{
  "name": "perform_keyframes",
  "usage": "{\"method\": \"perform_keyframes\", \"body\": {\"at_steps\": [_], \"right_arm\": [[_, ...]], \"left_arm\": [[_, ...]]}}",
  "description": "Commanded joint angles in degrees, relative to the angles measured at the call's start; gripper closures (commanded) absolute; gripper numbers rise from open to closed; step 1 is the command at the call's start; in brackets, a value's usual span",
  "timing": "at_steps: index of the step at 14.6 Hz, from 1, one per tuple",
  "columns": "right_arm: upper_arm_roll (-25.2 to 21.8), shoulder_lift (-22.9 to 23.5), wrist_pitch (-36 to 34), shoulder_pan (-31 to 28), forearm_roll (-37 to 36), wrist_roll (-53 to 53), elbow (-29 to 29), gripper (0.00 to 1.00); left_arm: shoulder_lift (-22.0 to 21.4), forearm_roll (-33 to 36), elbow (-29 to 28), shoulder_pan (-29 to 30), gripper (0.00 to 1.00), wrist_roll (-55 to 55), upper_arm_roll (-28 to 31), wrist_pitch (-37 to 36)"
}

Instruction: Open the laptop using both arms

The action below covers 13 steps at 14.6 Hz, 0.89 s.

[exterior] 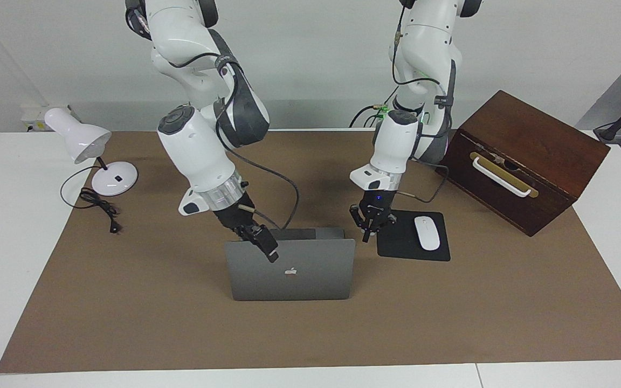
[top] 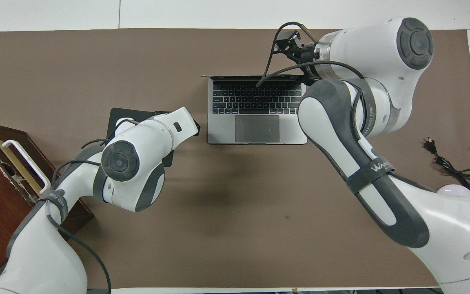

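The silver-grey laptop (exterior: pixel 310 275) stands open on the brown mat, its lid upright with the logo side away from the robots. The overhead view shows its keyboard and base (top: pixel 255 128). My right gripper (exterior: pixel 268 252) is at the lid's top edge, toward the right arm's end of it, with a black finger overlapping the lid's back. It is open and does not grip the lid. My left gripper (exterior: pixel 367 237) hangs shut and holds nothing, above the mat between the laptop and the mouse pad. In the overhead view it is hidden under its own wrist.
A black mouse pad (exterior: pixel 397 242) with a white mouse (exterior: pixel 427 233) lies beside the laptop toward the left arm's end. A dark wooden box (exterior: pixel 526 156) with a white handle stands past it. A white desk lamp (exterior: pixel 81 143) and its cord (exterior: pixel 100 207) sit at the right arm's end.
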Motion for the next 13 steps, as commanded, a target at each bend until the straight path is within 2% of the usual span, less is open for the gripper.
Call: {"method": "perform_keyframes", "body": {"at_steps": [1,8,9,10,11,13], "right_arm": [[-0.11,0.45,-2.28,-0.58,-2.01,-2.31,1.53,0.0],[-1.6,0.45,-5.8,-0.58,-4.91,-10.22,2.76,0.0],[-1.69,0.45,-5.98,-0.58,-5.09,-10.49,2.76,0.0],[-1.78,0.53,-6.68,-0.58,-5.09,-11.19,2.94,0.0],[-1.78,0.62,-7.73,-0.58,-5.17,-11.98,3.63,0.0],[-1.78,0.62,-9.14,-0.58,-6.31,-13.56,4.08,0.0]], "left_arm": [[-3.18,-0.54,1.13,0.6,1.0,0.22,-0.06,-7.02],[-8.38,-0.54,10.87,5.68,1.0,0.22,0.12,-33.19],[-8.38,-0.54,13.24,6.91,0.93,0.22,0.12,-37.32],[-8.38,-0.54,15.18,7.88,0.79,0.22,0.12,-41.02],[-8.38,-0.54,16.68,9.11,0.62,0.14,0.12,-43.4],[-9.51,-0.54,17.66,10.87,0.21,0.05,0.12,-46.84]]}}
